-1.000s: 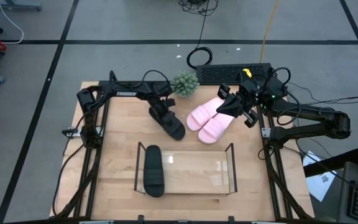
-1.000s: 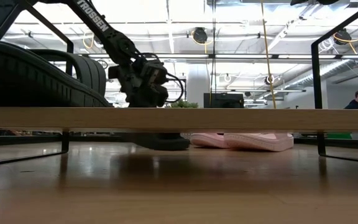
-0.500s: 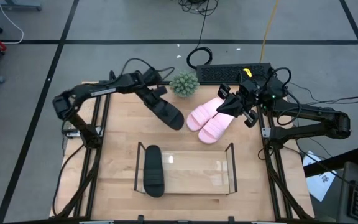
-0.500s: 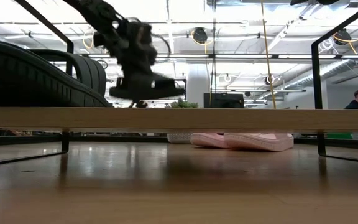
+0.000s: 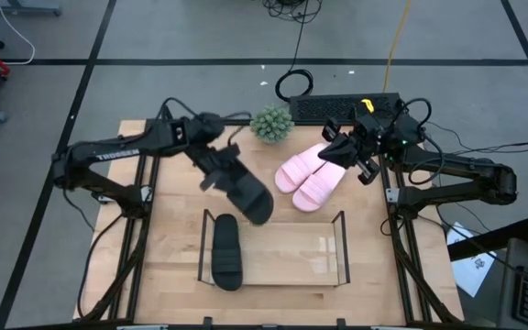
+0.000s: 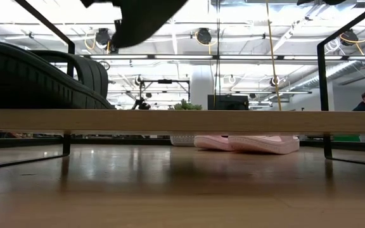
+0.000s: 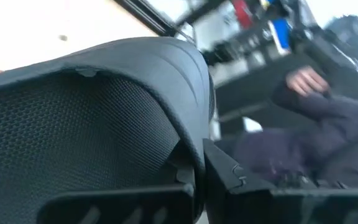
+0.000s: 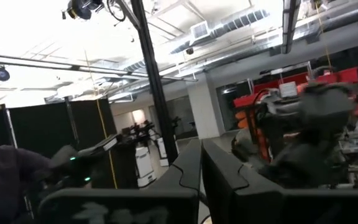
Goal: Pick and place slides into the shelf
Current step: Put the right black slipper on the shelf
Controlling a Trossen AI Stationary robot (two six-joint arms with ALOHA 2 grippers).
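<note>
— What does the room look like?

— A wooden table [image 5: 172, 266] sits on a gray floor. In the high view, a keyboard [image 5: 342, 108] and a small green plant [image 5: 271, 122] sit at the table's top edge.

— Where are the slides?

— One black slide [image 5: 225, 252] lies in the shelf [image 5: 341, 246], at its left end, in the lower middle of the frame. Two pink slides [image 5: 308, 176] lie side by side on the table, right of the middle. The other black slide [image 5: 243, 188] is up in the air, just above the shelf in the picture.

— Who holds it?

— The left claw [image 5: 216, 168] is pinching it. In the left wrist view the black slide fills most of the frame, with a dark finger [image 7: 241, 186] pressed on it.

— And the other arm?

— The right claw [image 5: 342, 151] waits at the upper right, by the pink slides. Its fingers [image 8: 185, 171] are pressed together, holding nothing.
</note>
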